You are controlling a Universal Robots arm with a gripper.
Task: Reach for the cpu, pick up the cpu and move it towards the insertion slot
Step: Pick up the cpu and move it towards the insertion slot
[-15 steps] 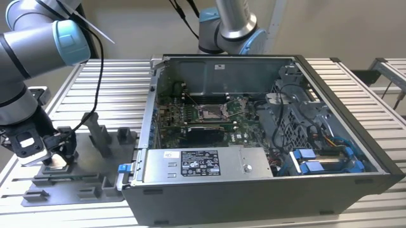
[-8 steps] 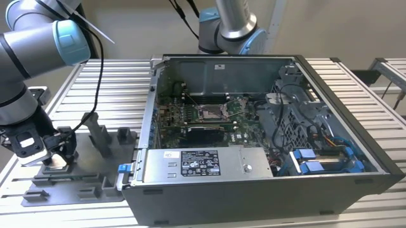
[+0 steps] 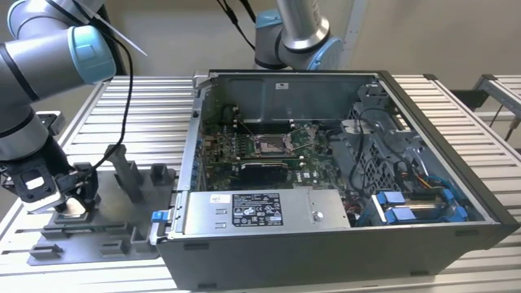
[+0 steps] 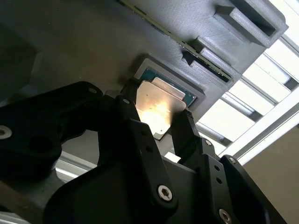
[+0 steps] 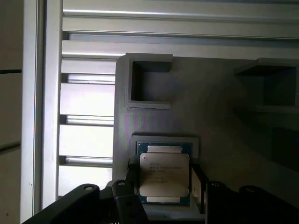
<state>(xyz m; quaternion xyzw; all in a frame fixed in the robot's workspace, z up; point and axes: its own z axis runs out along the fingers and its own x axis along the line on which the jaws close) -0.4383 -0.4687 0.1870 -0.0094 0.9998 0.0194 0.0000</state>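
Pinching the cpu (image 5: 164,173) between the jaws of the gripper (image 4: 156,109), with one black finger (image 4: 128,112) set against each of two opposite edges in both wrist views. Grasps it while it lies flat, silvery face up, inside a shallow square nest (image 5: 164,138), a thin green rim showing round the metal lid. Catches a bright glare across that face in the second wrist view.

Belongs to a grey fixture plate (image 5: 219,107), with an open box-shaped pocket (image 5: 148,79) moulded just beside the nest in the first wrist view.

Sits, in the exterior view, at the left edge of the plate, about midway between front and back, under the arm (image 3: 41,55) bending down over it from above. Shares the plate with upright grey blocks (image 3: 126,174), placed between the gripper and the computer case (image 3: 326,250).

Rests on a slatted metal worktop (image 3: 134,113), just to the left of the opened case in the exterior view. Holds inside that case a green board (image 3: 309,165) carrying the insertion slot (image 3: 271,144), silver-framed with a dark centre. Keeps the slot well apart from the cpu, with the case wall between the two. Leaves a second arm (image 3: 297,33), grey with blue joints, standing behind the case at the back.
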